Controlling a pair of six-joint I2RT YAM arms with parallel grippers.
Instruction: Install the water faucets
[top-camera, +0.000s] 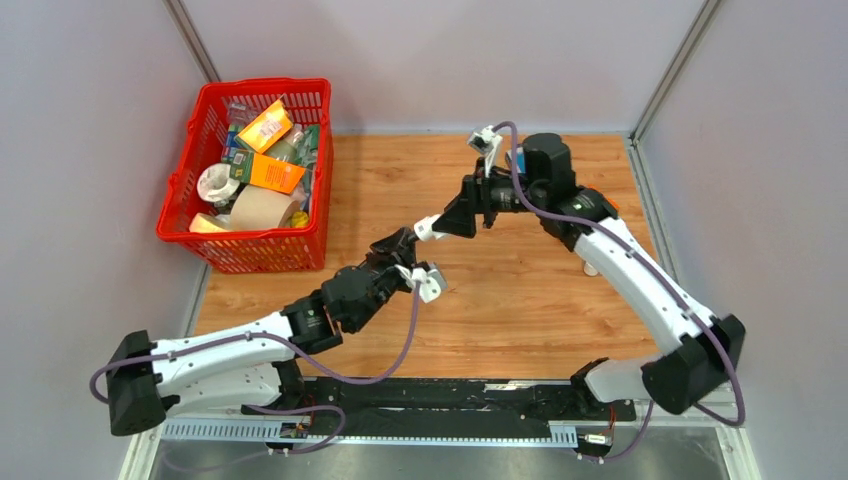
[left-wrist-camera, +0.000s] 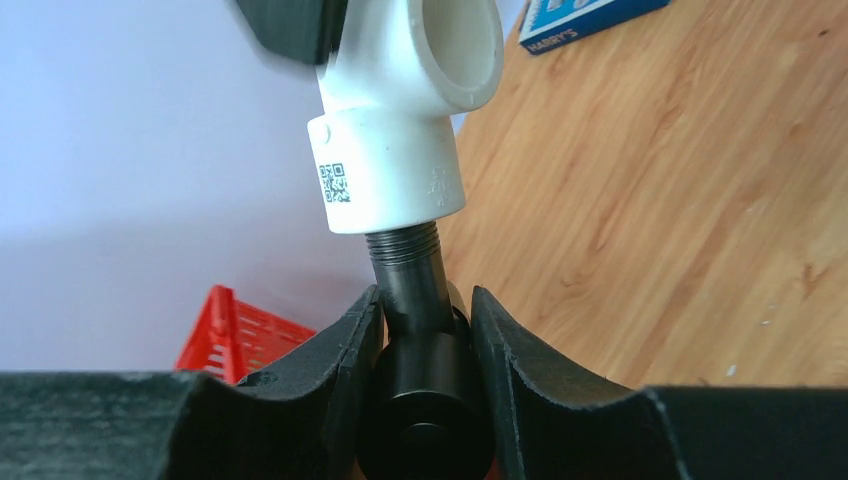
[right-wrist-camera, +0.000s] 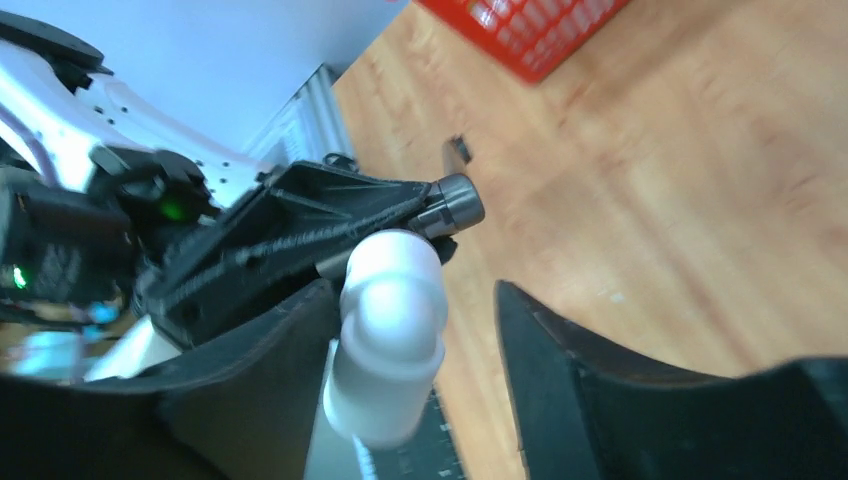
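Left claw (left-wrist-camera: 425, 310) is closed tight on the dark faucet (left-wrist-camera: 425, 400), one finger on each side of its round black body, with the threaded neck pointing up and away from the wrist. That neck enters the white elbow (left-wrist-camera: 390, 170), and a few threads show below the elbow's collar, so the joint looks only partly screwed home. The right claw (right-wrist-camera: 412, 290) straddles the same elbow from the far right with its jaws wider than the part. One finger (right-wrist-camera: 250, 380) lies against the white plastic, and a clear gap separates the plastic from the other finger, so it surrounds the elbow without clamping it. The whole assembly hangs in the air over the middle of the wooden table (top-camera: 520, 300), to the right of the red basket (top-camera: 180, 195) and between the two arms. The main risk is probably in the next squeeze. A claw closing off-centre would push the elbow sideways against the shallow thread, and that could cock it or cross-thread it. The faucet body is smooth and round, so a twist on the elbow might also spin it between the left pads instead of tightening the joint. If the thread has barely caught, the elbow could drop onto the table.
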